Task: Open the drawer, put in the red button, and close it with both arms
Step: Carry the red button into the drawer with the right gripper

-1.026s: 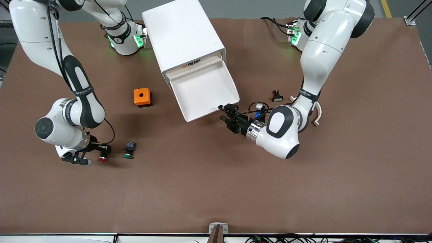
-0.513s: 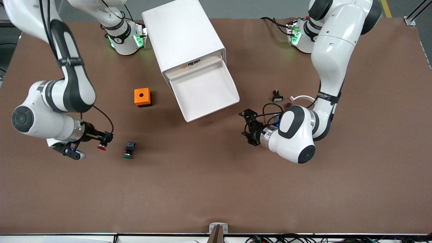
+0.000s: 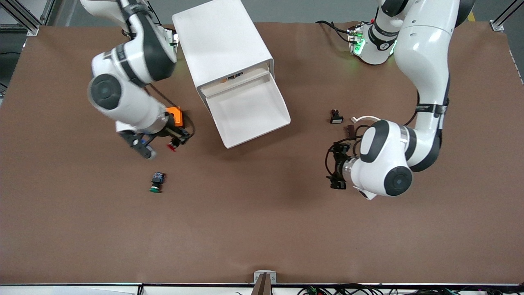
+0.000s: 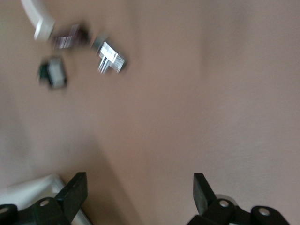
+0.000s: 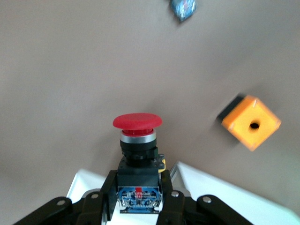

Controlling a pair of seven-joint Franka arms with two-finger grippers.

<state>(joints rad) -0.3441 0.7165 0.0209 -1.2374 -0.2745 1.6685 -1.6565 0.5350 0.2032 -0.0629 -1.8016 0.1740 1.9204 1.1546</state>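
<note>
The red button (image 3: pixel 172 145), red cap on a black-and-blue body, is held in the air by my right gripper (image 3: pixel 178 139), which is shut on its body. They hang over the table just by the orange box (image 3: pixel 176 115), beside the open white drawer (image 3: pixel 246 110). In the right wrist view the red button (image 5: pixel 137 123) points away from the gripper (image 5: pixel 138 186), with the fingers (image 5: pixel 108 187) clamped on the block body. My left gripper (image 3: pixel 337 172) is open and empty over bare table toward the left arm's end. In the left wrist view it (image 4: pixel 138 190) shows only table between the fingers (image 4: pixel 75 192).
The white cabinet (image 3: pixel 221 41) stands at the back middle. A green-capped button (image 3: pixel 156 183) lies on the table nearer the camera than the orange box (image 5: pixel 251 123). A small black switch (image 3: pixel 336 117), a white clip (image 3: pixel 364 119) and a dark piece (image 3: pixel 350 130) lie near the left arm.
My right gripper lifted the red button off the table beside the green button and carried it up toward the orange box and drawer. My left gripper drew away from the drawer's front corner.
</note>
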